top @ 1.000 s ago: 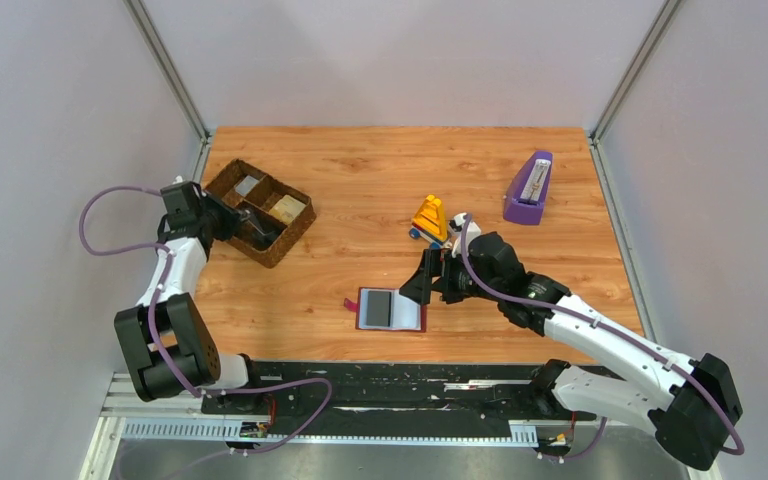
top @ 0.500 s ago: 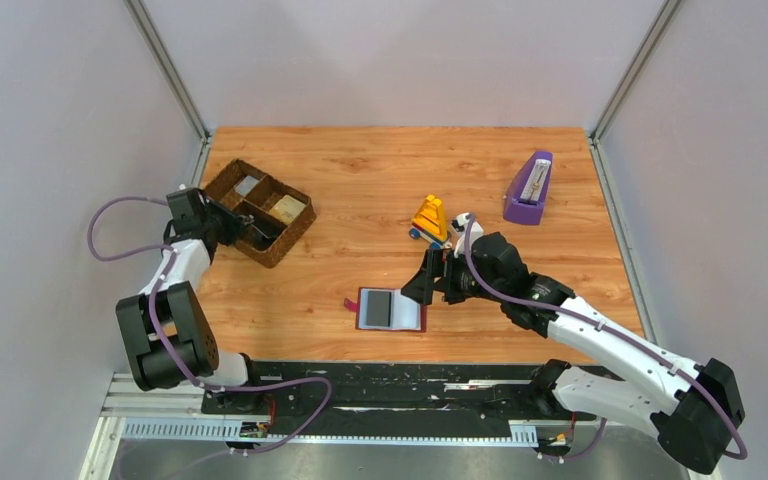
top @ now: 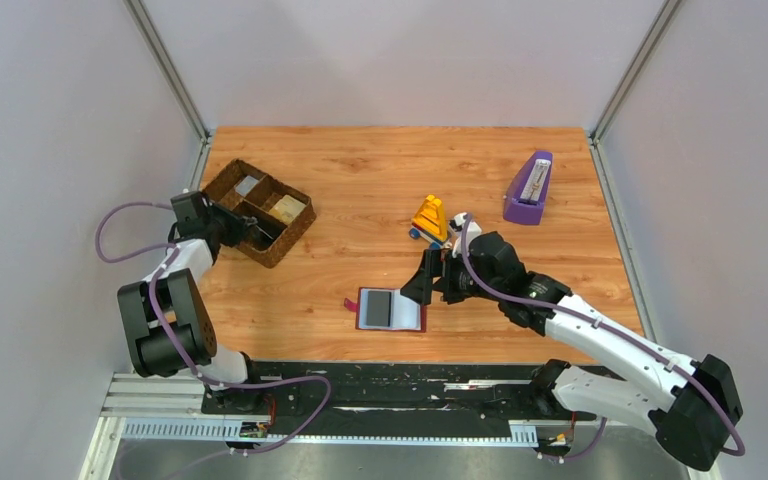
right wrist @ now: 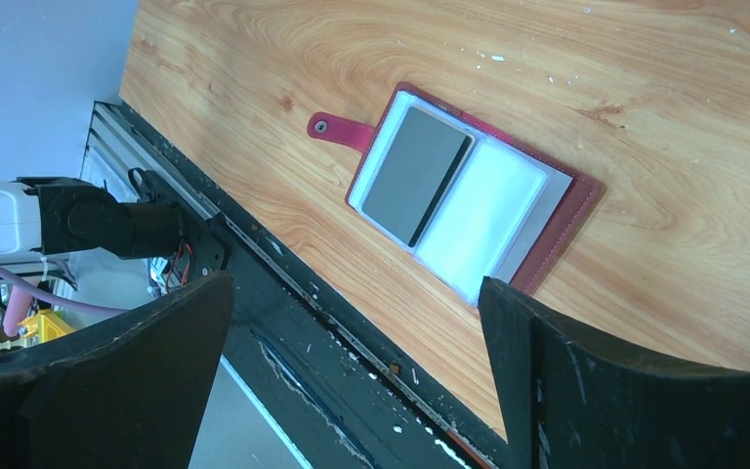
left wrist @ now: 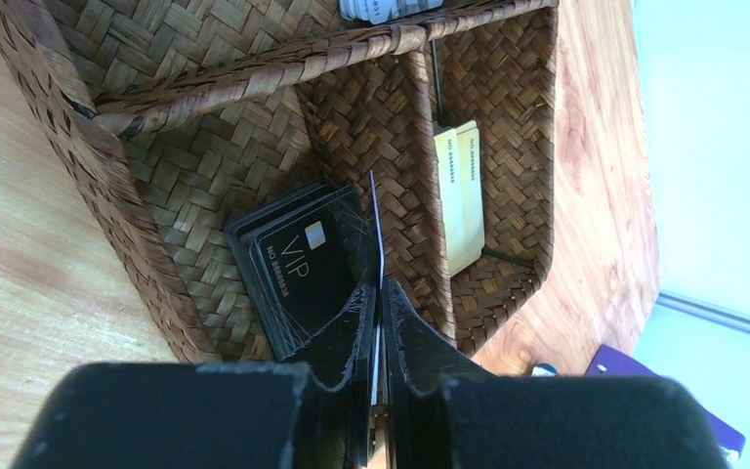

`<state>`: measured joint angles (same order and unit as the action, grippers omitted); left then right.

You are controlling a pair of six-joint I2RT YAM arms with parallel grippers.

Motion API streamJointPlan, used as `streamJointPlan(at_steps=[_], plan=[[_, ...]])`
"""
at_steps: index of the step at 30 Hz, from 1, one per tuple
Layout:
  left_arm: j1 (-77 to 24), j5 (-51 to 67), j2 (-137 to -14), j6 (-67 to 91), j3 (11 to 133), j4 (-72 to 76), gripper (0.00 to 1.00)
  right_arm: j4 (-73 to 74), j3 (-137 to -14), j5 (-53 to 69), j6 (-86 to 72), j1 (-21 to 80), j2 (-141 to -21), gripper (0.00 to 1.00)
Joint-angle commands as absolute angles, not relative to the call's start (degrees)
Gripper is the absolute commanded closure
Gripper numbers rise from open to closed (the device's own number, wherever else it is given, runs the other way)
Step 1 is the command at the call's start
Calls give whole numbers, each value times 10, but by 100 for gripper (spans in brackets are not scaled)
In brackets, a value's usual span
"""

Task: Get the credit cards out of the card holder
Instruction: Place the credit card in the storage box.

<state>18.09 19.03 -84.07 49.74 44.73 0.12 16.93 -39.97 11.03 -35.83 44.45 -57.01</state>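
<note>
Dark-red leather card holder [top: 391, 310] lies open and flat on wood table [top: 360, 165], near the front edge, w/ one dark grey card [right wrist: 416, 176] showing in its left half. R gripper [top: 428, 282] hovers above and just right of the holder, not touching it, jaws spread wide w/ nothing btwn them; in the wrist view the holder sits framed btwn the two fingers. L gripper [left wrist: 376, 293] is well apart from it, over wicker basket [top: 222, 178] at table's left. Its jaws are nearly together either side of a thin dark card [left wrist: 375, 220] seen edge-on, above black VIP cards [left wrist: 298, 259] in one compartment; can't tell if pinched or loose. Pale yellow cards [left wrist: 461, 195] lie in the next compartment.
</note>
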Motion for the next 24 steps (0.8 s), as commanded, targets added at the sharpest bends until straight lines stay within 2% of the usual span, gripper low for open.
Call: streamJointPlan(at_steps=[1,24], plan=[[187,198,-850,505,442,34,88,158,-429,105,-347,442,-573,1],[186,194,-859,485,434,14,81,156,-435,102,-347,442,-585,0]])
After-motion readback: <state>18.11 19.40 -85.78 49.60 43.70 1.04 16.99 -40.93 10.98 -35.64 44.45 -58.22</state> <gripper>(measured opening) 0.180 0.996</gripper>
